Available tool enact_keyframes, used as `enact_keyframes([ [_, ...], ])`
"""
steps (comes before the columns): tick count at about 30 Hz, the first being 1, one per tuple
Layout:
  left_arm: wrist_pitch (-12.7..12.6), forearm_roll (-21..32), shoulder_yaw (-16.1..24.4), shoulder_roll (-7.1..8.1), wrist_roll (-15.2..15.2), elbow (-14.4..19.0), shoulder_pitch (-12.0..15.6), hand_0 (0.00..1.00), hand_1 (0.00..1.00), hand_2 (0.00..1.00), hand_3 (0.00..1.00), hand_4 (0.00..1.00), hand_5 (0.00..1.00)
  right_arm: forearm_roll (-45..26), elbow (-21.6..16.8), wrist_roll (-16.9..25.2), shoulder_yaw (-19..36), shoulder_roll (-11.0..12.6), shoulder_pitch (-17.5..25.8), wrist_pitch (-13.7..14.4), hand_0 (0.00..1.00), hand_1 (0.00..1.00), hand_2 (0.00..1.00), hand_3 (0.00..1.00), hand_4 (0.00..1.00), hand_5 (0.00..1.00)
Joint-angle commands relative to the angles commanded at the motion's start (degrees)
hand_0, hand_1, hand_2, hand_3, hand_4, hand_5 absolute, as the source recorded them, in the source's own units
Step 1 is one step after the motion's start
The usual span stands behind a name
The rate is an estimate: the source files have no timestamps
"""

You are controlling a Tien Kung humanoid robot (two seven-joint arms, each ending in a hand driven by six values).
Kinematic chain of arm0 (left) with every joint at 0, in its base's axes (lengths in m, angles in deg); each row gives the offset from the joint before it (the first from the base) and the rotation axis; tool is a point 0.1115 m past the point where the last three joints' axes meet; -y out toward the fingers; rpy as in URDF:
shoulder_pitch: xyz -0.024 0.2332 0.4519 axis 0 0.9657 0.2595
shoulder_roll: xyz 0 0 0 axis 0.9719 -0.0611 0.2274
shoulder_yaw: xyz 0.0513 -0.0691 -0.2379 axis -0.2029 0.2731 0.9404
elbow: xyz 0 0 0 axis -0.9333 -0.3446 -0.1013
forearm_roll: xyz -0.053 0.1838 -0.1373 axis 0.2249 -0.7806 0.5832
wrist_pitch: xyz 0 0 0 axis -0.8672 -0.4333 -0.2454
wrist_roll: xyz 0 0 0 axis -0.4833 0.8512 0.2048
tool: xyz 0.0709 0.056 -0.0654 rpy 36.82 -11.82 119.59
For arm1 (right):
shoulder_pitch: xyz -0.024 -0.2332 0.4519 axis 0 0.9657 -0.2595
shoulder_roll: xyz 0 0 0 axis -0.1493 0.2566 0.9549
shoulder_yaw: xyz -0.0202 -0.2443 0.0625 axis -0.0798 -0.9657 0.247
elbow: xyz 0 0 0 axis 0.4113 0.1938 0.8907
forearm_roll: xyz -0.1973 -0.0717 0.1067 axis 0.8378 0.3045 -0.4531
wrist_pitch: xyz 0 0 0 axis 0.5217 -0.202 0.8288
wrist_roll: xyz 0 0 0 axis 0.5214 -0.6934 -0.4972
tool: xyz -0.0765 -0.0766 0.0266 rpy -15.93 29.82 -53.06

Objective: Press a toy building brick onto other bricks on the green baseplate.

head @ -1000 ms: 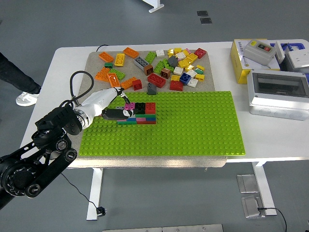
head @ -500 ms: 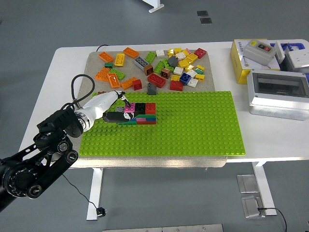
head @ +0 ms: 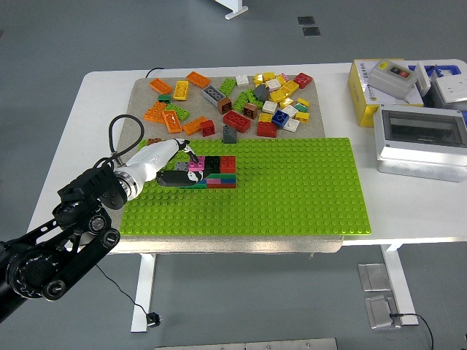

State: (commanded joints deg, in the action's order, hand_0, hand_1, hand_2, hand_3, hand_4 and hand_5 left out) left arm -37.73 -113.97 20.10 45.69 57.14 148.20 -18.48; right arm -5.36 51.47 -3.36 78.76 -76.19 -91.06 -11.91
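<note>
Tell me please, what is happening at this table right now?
The robot's left hand reaches over the green baseplate to a small stack of bricks, its fingers at the stack's left end by a pink brick. Whether it grips that brick is hard to tell. Loose bricks lie in a pile behind the baseplate. The right arm is out of view.

Glossy plastic bricks point(head: 241, 102) (studded) on a matt baseplate point(head: 292, 189).

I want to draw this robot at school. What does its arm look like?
Only the left arm shows. It is black and chunky, with round joints like wheels. A black cable loops above the wrist. The left hand has a silvery-white shell and dark fingers.
</note>
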Motion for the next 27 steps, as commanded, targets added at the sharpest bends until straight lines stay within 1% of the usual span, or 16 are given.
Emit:
enact_keyframes([
  [16, -0.4, 0.1, -0.3, -0.23, -0.1, -0.4, -0.1, 0.998, 0.959, 0.947, 0.634, 0.801, 0.656, -0.5, 0.0, 0.1, -0.4, 0.0, 0.0, 0.1, 0.706, 0.702, 0.715, 0.704, 0.404, 0.816],
  [20, -0.1, -0.3, -0.3, -0.27, 0.1, 0.1, -0.3, 0.998, 0.959, 0.947, 0.633, 0.800, 0.655, -0.4, 0.0, 0.0, -0.3, 0.0, 0.1, 0.1, 0.707, 0.701, 0.715, 0.704, 0.404, 0.816],
  [27, 0.9, -0.1, 0.7, 0.27, -0.3, 1.0, -0.4, 0.998, 0.958, 0.947, 0.639, 0.805, 0.656, -0.3, 0.0, 0.0, -0.2, 0.0, 0.4, 0.2, 0.707, 0.702, 0.715, 0.704, 0.403, 0.816],
])
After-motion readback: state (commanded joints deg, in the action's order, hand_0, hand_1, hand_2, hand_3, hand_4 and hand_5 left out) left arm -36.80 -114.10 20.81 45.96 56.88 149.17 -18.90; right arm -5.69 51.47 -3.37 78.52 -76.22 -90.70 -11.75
